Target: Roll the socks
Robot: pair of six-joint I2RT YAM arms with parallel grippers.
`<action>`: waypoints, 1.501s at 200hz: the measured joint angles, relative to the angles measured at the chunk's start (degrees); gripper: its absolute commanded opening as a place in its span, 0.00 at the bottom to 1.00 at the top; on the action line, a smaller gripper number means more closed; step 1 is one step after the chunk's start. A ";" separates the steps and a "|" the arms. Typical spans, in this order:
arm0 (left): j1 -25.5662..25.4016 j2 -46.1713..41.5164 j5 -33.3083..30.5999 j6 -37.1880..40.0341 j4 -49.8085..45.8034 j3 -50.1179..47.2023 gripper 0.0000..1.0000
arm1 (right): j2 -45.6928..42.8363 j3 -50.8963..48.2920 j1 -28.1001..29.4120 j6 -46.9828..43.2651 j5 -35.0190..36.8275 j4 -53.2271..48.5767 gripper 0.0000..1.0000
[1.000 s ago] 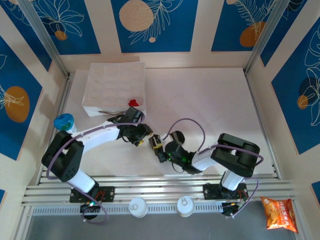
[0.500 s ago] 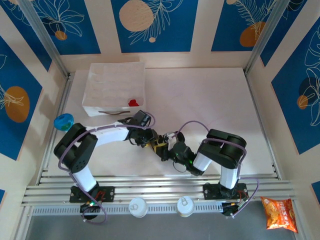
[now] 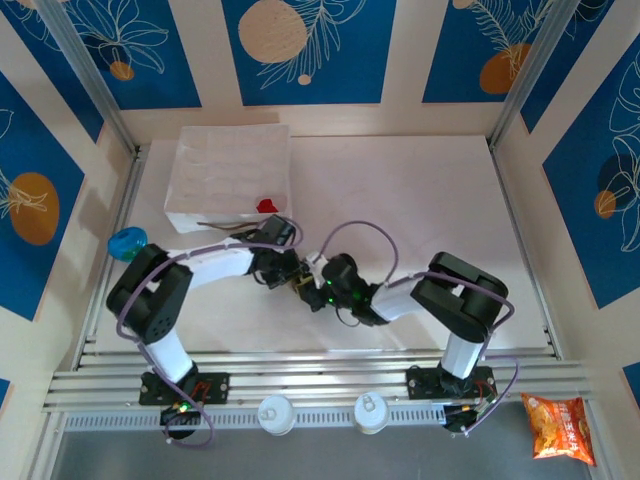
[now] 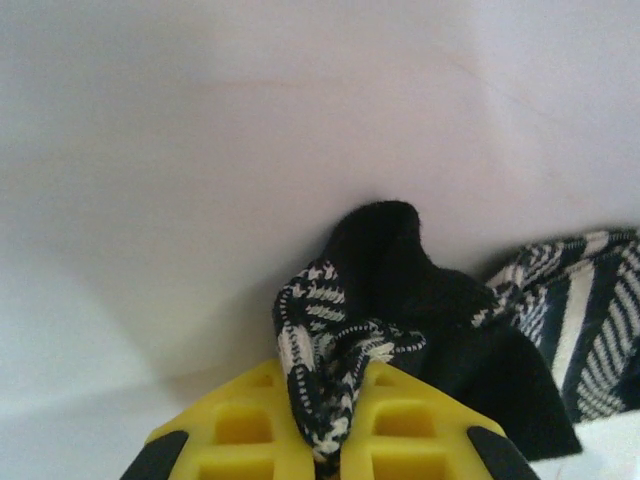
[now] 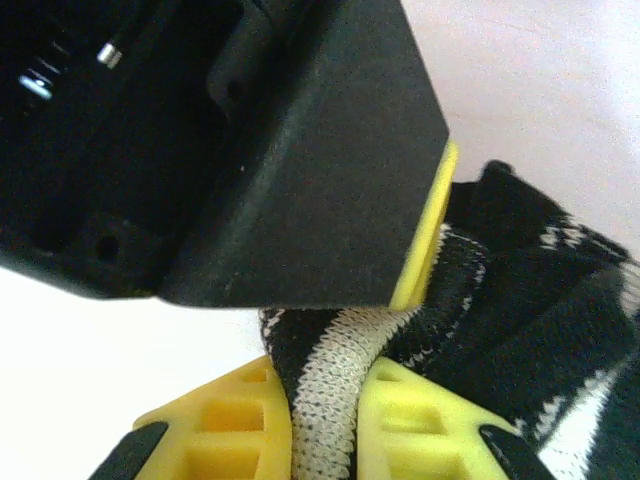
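The striped sock (image 4: pixel 450 320) is bunched on the white table between both grippers. In the left wrist view my left gripper (image 4: pixel 335 420) is shut on a fold of its black-and-grey knit. In the right wrist view my right gripper (image 5: pixel 325 420) is shut on another fold of the striped sock (image 5: pixel 520 300), with the left gripper's black body directly above it. In the top view the two grippers meet at mid-table, left gripper (image 3: pixel 296 279) and right gripper (image 3: pixel 312 291) almost touching, and they hide most of the sock. A bit of the red sock (image 3: pixel 266 205) shows at the tray's near edge.
The white moulded tray (image 3: pixel 228 170) stands at the back left. A blue round object (image 3: pixel 127 242) sits at the left edge of the table. Purple cables loop over both arms. An orange snack bag (image 3: pixel 558 427) lies off the table at bottom right.
The right gripper has swung left and closed in on the left gripper. The left arm reached right earlier, then held nearly still. The sock stays bunched between them.
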 measured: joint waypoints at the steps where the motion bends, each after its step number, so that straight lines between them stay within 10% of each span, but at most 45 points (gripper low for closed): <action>1: 0.11 -0.20 -0.09 -0.13 -0.07 -0.20 0.00 | 0.09 0.31 0.00 -0.24 -0.20 -0.33 0.29; 62: -0.83 -16.39 -7.63 -21.68 -7.85 -13.20 0.00 | -1.53 10.29 0.52 -23.47 -12.76 -17.92 0.43; 111: -7.15 -10.19 -13.92 -33.11 -20.87 -4.76 0.00 | -16.98 0.96 -3.37 -4.98 -13.75 -17.66 0.39; 177: -10.34 -1.64 -15.34 -36.76 -28.28 3.78 0.00 | -23.43 -7.82 16.96 6.10 5.11 -16.68 0.45; 300: -10.08 12.70 -11.98 -30.49 -44.89 20.11 0.00 | -9.49 -2.10 20.74 -20.55 20.02 -10.97 0.55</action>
